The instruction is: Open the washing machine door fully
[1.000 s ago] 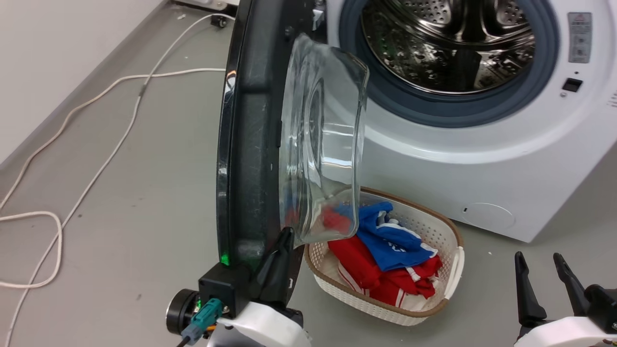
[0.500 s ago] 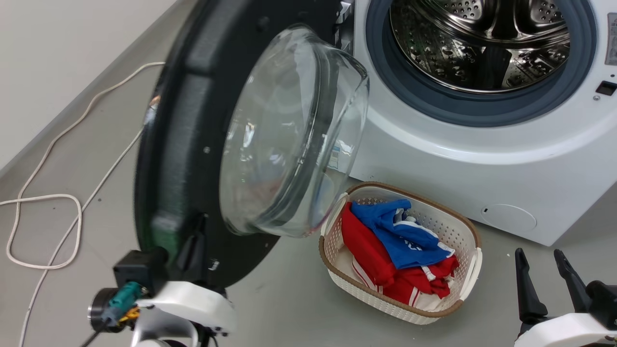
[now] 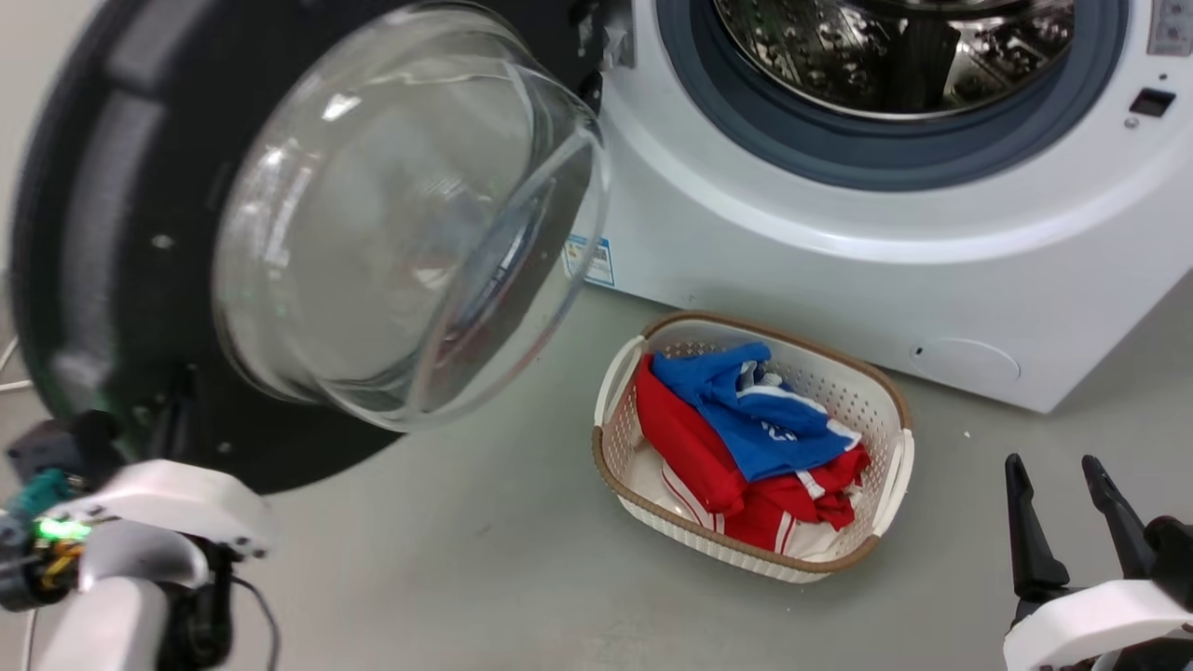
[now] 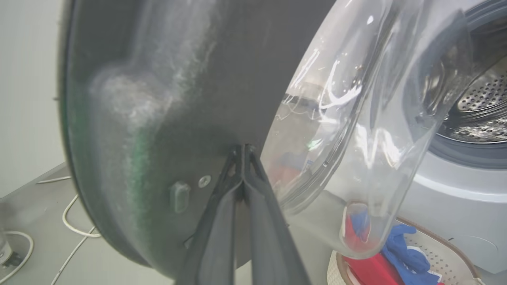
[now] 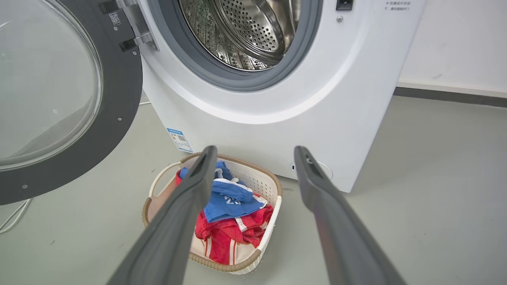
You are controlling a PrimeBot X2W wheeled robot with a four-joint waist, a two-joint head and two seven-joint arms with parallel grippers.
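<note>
Washing machine door (image 3: 112,280) stands wide; little swing left, I'd say. Left gripper (image 4: 242,149) pinched closed against it, right gripper (image 5: 255,150) spread.

left gripper (image 4: 242,152): two long dark grey fingers (image 4: 216,233), matte, tapering to thin tips. left wrist shell (image 3: 163,499) is glossy white and rounded. Beside it a teal connector (image 3: 37,491), green LED (image 3: 58,528) and orange-yellow wires (image 3: 54,562), all blurred. right gripper (image 3: 1054,475): same black tapered fingers on a black base, with a white shell (image 3: 1090,620).
</note>
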